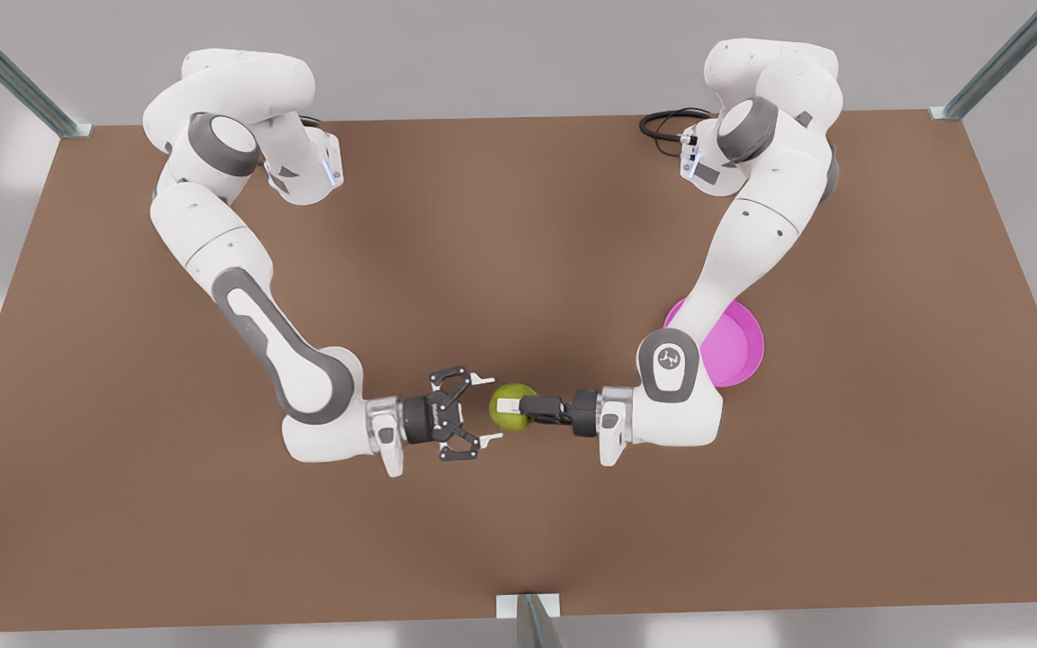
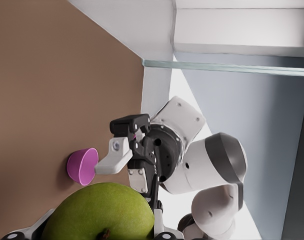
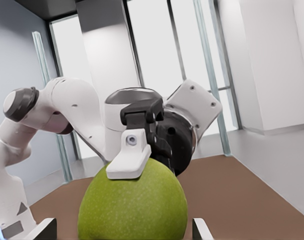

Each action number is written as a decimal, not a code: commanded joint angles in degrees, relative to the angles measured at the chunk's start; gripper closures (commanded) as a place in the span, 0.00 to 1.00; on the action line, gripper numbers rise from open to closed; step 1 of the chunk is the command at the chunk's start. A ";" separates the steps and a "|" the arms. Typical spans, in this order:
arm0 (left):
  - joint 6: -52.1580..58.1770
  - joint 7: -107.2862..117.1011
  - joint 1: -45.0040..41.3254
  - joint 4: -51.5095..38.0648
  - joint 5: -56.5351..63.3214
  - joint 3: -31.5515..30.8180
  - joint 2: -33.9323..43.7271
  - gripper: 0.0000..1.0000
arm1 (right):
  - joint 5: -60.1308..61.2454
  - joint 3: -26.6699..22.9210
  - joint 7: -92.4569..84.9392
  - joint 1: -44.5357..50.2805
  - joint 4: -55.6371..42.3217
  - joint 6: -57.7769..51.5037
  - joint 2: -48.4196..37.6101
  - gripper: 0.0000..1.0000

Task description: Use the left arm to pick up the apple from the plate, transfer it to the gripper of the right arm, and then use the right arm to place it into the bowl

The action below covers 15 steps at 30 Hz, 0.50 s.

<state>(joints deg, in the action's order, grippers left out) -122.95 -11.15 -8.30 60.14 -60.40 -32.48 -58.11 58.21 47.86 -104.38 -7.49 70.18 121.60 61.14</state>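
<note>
The left gripper (image 1: 518,407), slim and black, sits just right of centre in the lower half of the front view and pinches the apple (image 1: 512,406), its fingers pressed against the fruit from the front view's right. The apple hangs above the brown table (image 1: 518,225), held off the surface between the two arms. In the right wrist view one white finger pad (image 3: 129,157) of that gripper lies over the top of the green apple (image 3: 132,205).

The right gripper (image 1: 488,409), a black skeletal linkage on a silver cuff, faces the apple from the front view's left with its fingers spread wide, one tip above the fruit and one below, near it but not closed on it. In the left wrist view it fills the middle of the frame (image 2: 129,162) beyond the apple (image 2: 99,212).

The plate (image 1: 739,346) lies on the table at the right of the front view, partly hidden behind the left arm (image 1: 743,243). The bowl (image 2: 82,166) rests on the table at the left of the left wrist view, beyond the right gripper.
</note>
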 commanded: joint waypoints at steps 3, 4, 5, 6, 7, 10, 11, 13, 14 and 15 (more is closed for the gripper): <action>0.08 -1.50 -0.05 -0.02 -0.16 -0.04 0.10 0.13 | 1.12 0.04 -3.73 0.55 -0.05 1.36 -0.05 0.00; 0.08 -1.50 -0.05 0.07 -0.16 -0.04 0.01 0.13 | 1.12 0.04 -3.73 0.63 -0.05 1.45 -0.05 0.00; 0.08 -1.50 -0.05 -0.02 -0.16 -0.04 0.10 0.13 | 1.21 0.04 -3.73 0.81 -0.13 1.80 -0.05 0.00; 0.08 -1.50 -0.05 -0.02 -0.16 -0.04 0.10 0.13 | 1.21 0.04 -3.73 1.07 -0.13 2.06 0.04 0.00; 0.08 -1.42 0.04 -0.02 -0.16 -0.04 0.10 0.13 | 1.21 0.04 -3.73 1.25 -0.22 2.50 0.04 0.00; 0.08 -1.41 -0.05 -0.02 -0.16 -0.04 0.10 0.13 | 1.21 0.04 -3.73 2.13 -0.66 3.65 0.83 0.00; 0.16 -1.41 -0.05 -0.02 -0.16 -0.04 0.10 0.13 | 1.30 0.04 -3.55 2.57 -0.75 4.17 0.83 0.00; 0.16 -1.41 -0.05 -0.02 -0.16 -0.04 0.10 0.13 | 1.38 0.04 -3.46 2.83 -0.75 4.52 0.83 0.00; 0.16 -1.41 -0.05 -0.02 -0.16 -0.04 0.10 0.13 | 1.47 0.04 -3.37 2.83 -0.75 4.52 0.83 0.00; 0.16 -1.50 -0.05 -0.02 -0.16 -0.04 0.10 0.13 | 2.26 0.04 -3.46 3.01 -0.75 4.52 0.83 0.00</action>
<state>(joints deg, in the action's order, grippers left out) -122.93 -11.79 -8.35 60.15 -60.45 -32.48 -58.13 59.90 47.86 -106.46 -4.58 69.46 125.19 62.06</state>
